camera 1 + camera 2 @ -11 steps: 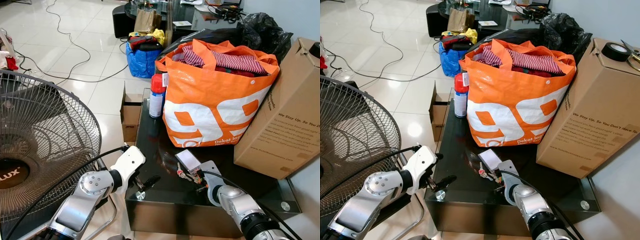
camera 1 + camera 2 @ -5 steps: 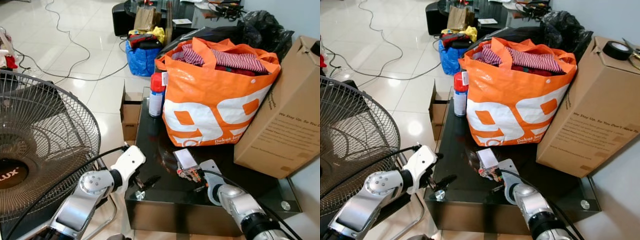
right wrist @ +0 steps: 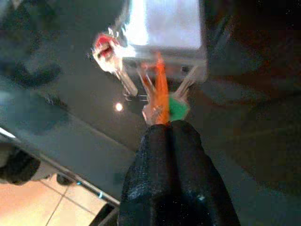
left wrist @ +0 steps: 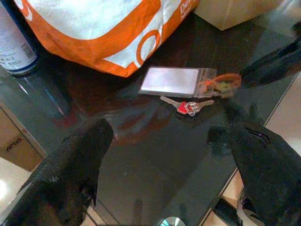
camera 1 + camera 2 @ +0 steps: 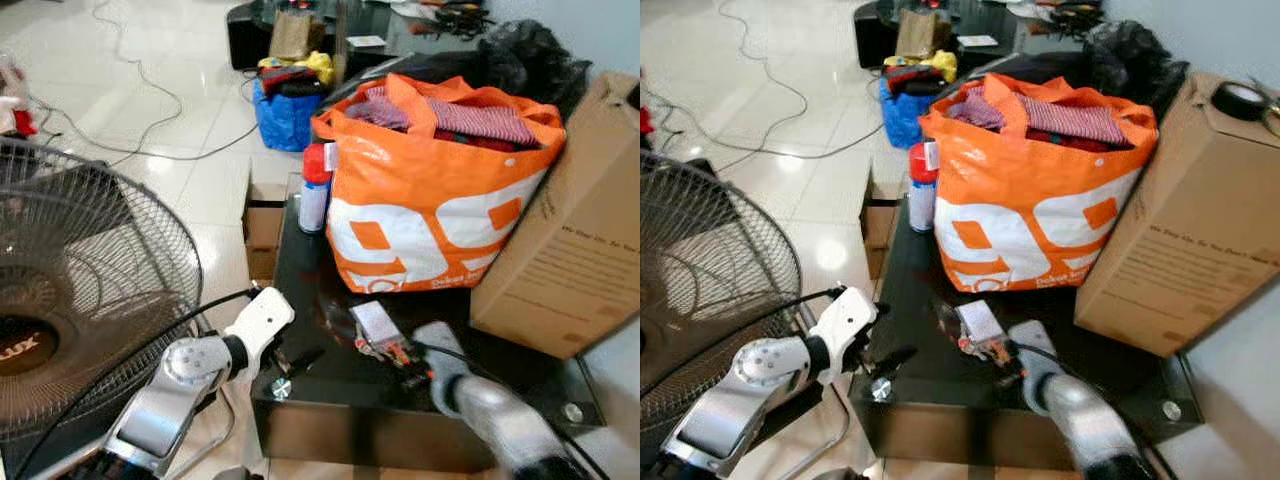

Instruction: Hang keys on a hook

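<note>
Blurred with motion, the right gripper (image 3: 162, 129) had pinched its fingers onto the orange-looped bunch of keys (image 3: 157, 101) on the black glass bench (image 5: 330, 375); the left gripper (image 4: 164, 155) hung open nearby.

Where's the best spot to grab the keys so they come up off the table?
Best bet: the orange strap joining the keys to the flat card holder. The keys lie flat on the glass table, hard to pinch. Come from the front edge, as the right tool, shut on the strap, does.
</note>
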